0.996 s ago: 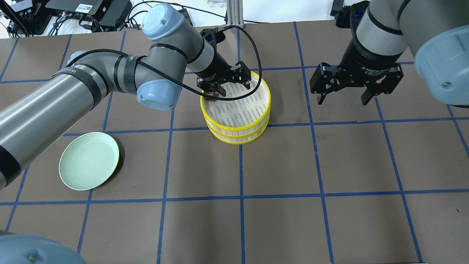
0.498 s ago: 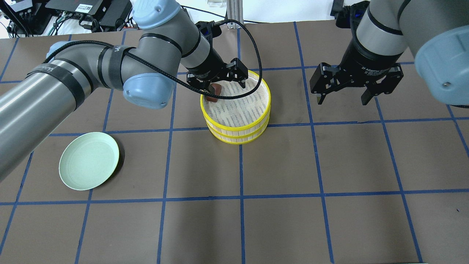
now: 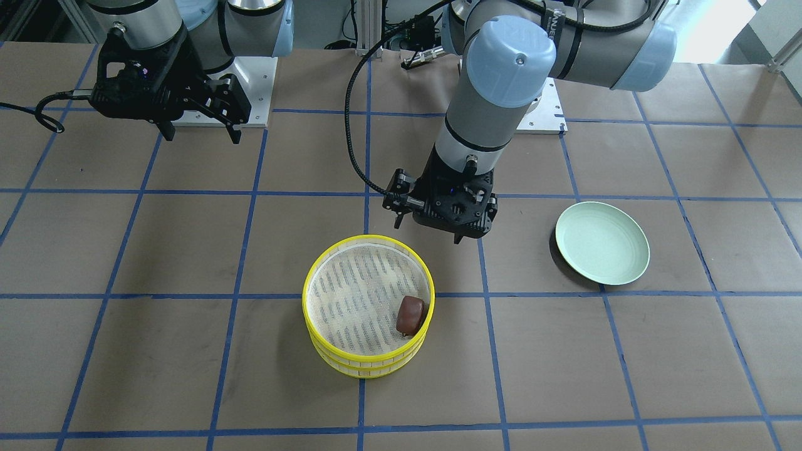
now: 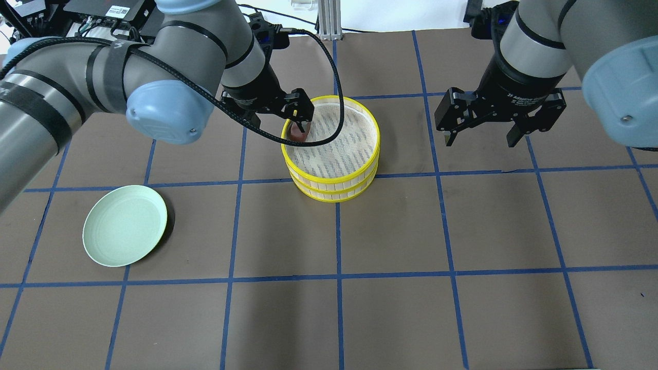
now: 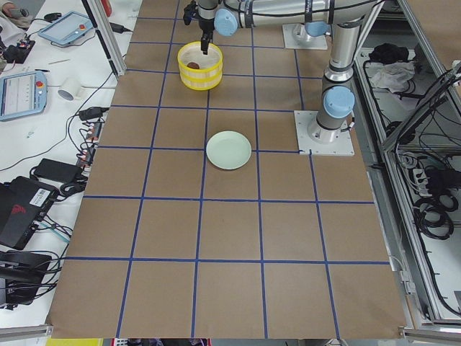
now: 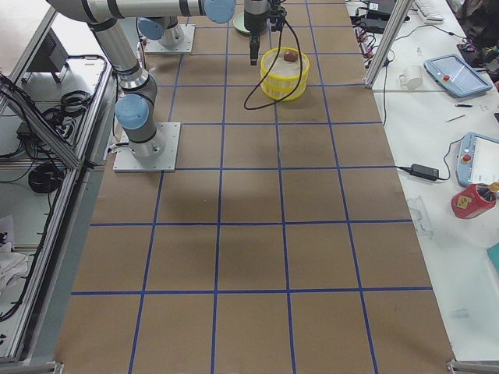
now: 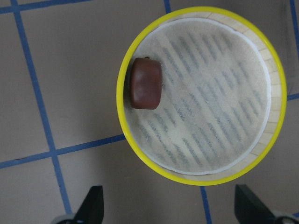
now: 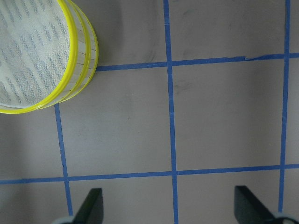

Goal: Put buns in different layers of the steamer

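Bun (image 7: 146, 83) is brown, steamer (image 3: 363, 366) yellow-rimmed, plate (image 3: 601, 243) pale green.

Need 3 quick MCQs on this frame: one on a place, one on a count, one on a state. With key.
1. Where is the brown bun?
A. hanging in the jaws
B. in the top tray, against its rim
C. outside the trays

2. How many yellow-rimmed trays are stacked?
A. four
B. three
C. two

3. How is the left gripper?
A. jaws apart, holding nothing
B. shut on the bun
C. shut on a tray rim

Key:
1 B: the left wrist view shows it lying on the mesh beside the rim.
2 C: two yellow rims show, one on the other.
3 A: both fingertips stand wide apart, with nothing between them.
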Available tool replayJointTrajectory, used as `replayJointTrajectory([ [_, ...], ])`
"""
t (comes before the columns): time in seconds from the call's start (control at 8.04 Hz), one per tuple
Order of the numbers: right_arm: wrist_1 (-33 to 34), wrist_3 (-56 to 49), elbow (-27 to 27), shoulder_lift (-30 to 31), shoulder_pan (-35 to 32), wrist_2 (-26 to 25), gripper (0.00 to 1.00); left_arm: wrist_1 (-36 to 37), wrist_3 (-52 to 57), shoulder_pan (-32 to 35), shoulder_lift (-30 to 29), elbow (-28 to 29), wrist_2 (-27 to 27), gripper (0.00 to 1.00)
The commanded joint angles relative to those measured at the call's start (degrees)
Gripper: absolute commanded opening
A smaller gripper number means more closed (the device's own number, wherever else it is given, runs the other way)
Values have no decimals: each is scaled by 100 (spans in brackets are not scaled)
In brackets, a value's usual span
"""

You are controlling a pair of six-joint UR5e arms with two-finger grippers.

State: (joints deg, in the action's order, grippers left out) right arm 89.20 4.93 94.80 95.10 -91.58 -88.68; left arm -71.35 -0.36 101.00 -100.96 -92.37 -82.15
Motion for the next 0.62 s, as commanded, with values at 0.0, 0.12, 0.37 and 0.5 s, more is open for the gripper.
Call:
replayJointTrajectory([
  [0.0, 10, 8, -5, 0, 0, 0, 100, -940, 989, -648, 479, 26, -178, 100],
  [0.12, 10, 0, 3, 0, 0, 0, 100, -1151, 1342, -991, 550, 18, -187, 100],
  [0.37, 19, 8, -5, 0, 0, 0, 100, -1408, 1765, -1537, 717, -17, -440, 100],
  [0.5, 19, 0, -5, -9, 0, 0, 100, -1556, 1776, -1687, 814, -35, -660, 100],
])
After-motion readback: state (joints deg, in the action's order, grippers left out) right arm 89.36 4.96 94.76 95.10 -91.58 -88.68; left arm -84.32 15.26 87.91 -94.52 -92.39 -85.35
